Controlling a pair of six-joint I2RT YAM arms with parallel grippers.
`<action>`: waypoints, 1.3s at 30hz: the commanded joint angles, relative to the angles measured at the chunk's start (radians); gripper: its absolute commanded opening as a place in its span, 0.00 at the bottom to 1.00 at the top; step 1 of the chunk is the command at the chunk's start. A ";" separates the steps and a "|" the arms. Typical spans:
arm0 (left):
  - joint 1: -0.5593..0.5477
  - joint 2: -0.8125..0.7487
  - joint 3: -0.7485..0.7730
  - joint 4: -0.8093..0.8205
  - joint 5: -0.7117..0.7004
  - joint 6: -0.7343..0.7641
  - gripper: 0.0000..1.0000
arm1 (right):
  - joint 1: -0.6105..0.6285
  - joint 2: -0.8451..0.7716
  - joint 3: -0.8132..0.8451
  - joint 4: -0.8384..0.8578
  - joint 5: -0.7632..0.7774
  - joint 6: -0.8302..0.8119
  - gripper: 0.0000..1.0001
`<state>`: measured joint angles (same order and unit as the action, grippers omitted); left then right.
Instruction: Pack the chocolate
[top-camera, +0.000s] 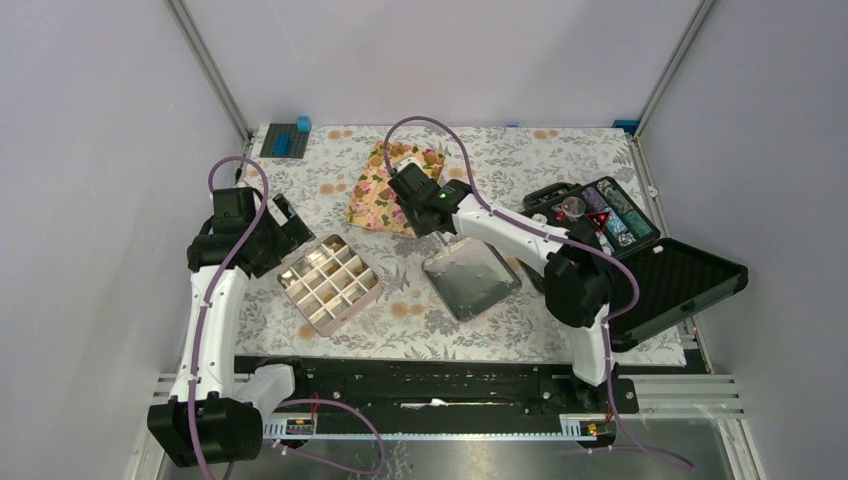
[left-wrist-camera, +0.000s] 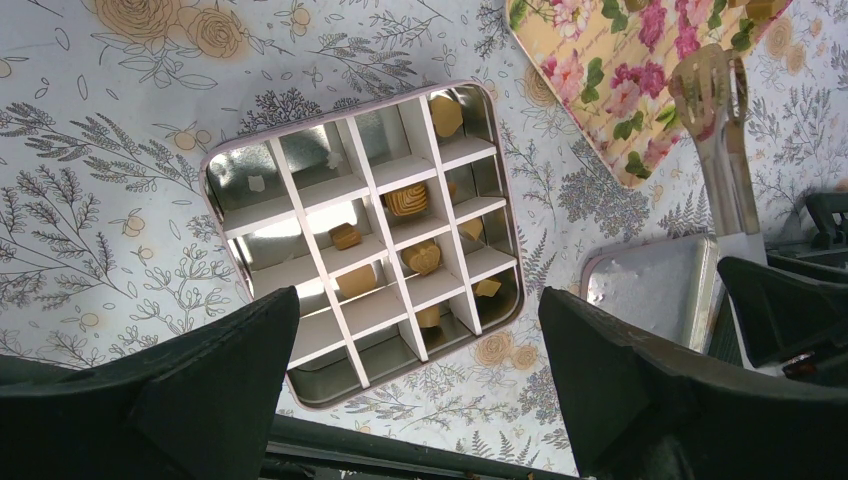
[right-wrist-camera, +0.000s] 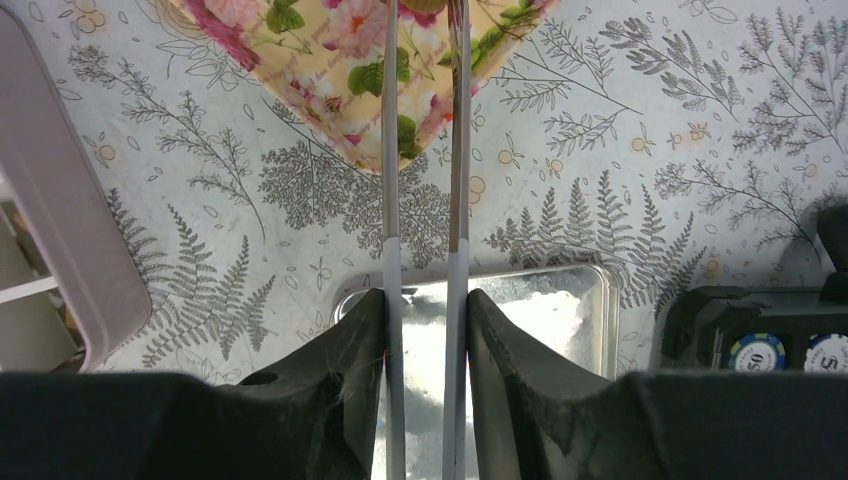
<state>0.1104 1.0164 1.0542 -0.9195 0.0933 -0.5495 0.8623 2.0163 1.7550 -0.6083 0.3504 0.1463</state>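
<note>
Right hand (right-wrist-camera: 425, 330) clamps slim steel tongs (right-wrist-camera: 390, 150) over yellow flowered tray (right-wrist-camera: 330, 60) toward far edge of tabletop (top-camera: 560, 160), left hand (left-wrist-camera: 418, 320) spread empty above pale divided metal tin (left-wrist-camera: 330, 124) part-filled with golden-brown chocolate lumps (left-wrist-camera: 407, 200); likely fetching step, next calls for pinching one lump.

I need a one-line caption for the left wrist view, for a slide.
Open left gripper above the divided tin, several cells holding chocolate; tongs reach over the floral tray.
</note>
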 joint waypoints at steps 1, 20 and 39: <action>0.006 -0.001 0.035 0.025 -0.014 0.007 0.99 | 0.016 -0.110 -0.020 0.024 0.017 0.003 0.22; 0.006 0.003 0.062 0.024 -0.003 0.001 0.99 | 0.147 -0.282 -0.135 0.009 -0.048 0.035 0.21; 0.006 -0.011 0.107 0.000 -0.023 0.003 0.99 | 0.453 -0.260 -0.164 0.028 -0.113 0.145 0.20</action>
<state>0.1104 1.0290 1.1175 -0.9287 0.0887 -0.5503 1.2831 1.7294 1.5600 -0.6090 0.2440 0.2600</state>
